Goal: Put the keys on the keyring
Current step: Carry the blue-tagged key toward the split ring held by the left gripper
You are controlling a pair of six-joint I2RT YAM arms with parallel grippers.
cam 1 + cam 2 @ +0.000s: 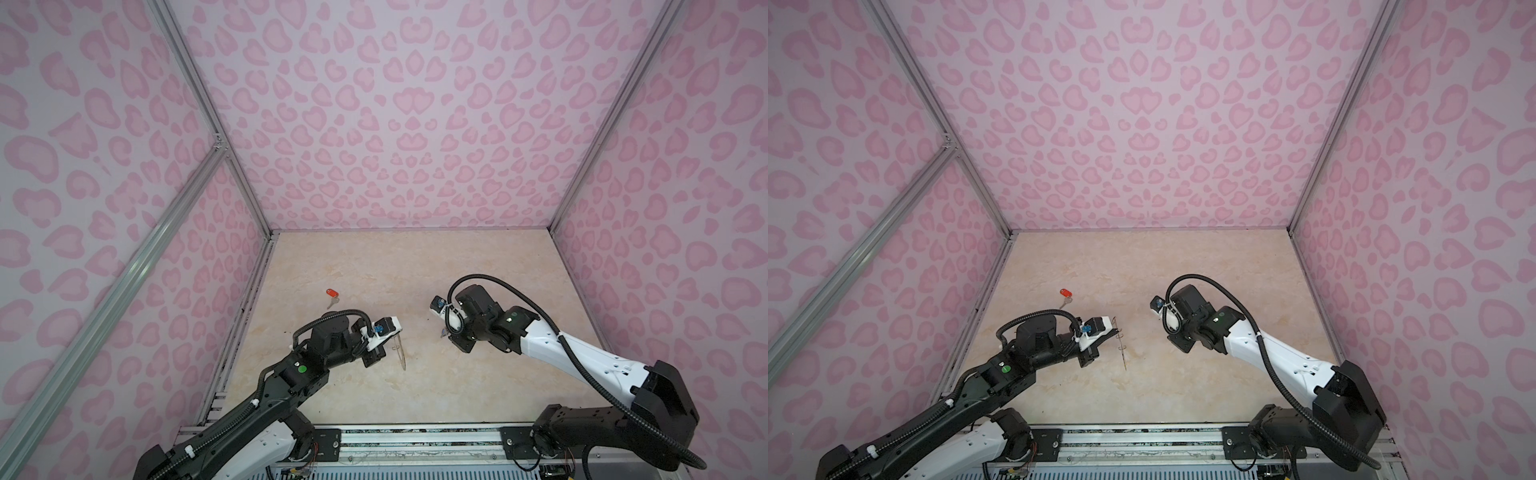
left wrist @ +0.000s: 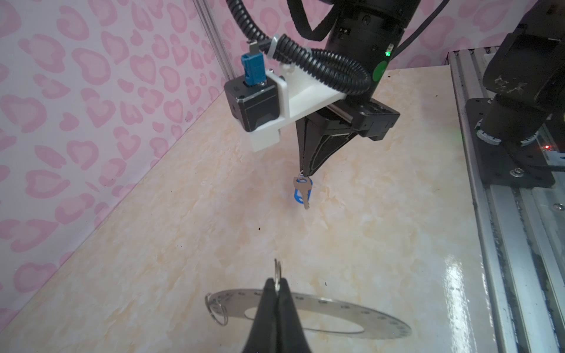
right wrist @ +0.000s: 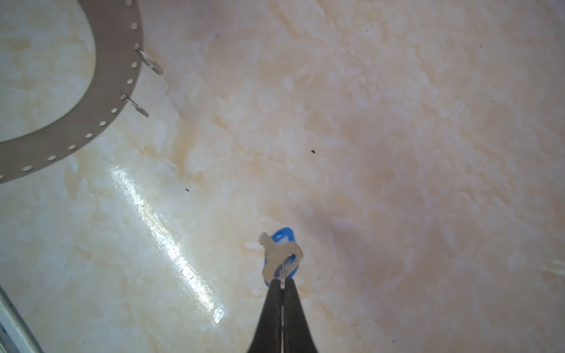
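Here, the left fingers (image 2: 266, 311) were pinched shut on a small wire loop (image 2: 277, 272) at the rim of the keyring (image 2: 351, 314), which hung on edge, its lower rim perhaps touching the desk (image 1: 415, 270). The right fingers (image 3: 269, 311) were closed on the thin ring of the dangling blue-tagged key (image 3: 279, 253), well apart from the keyring. The red-tagged key (image 1: 332, 293) lay flat on the desk, farther back on the left.

Robotics laboratory test cell. Printed pink panels (image 1: 407, 124) on bare aluminium struts (image 1: 133, 269) enclose three sides of a marble-patterned counter (image 1: 415, 266). Two black-and-white robot arms, left (image 1: 266, 395) and right (image 1: 615, 361), with exposed corrugated cables (image 2: 330, 65), are bolted to a slotted metal rail (image 1: 415, 438) at its near edge. A camera (image 2: 256, 104) sits on each wrist.
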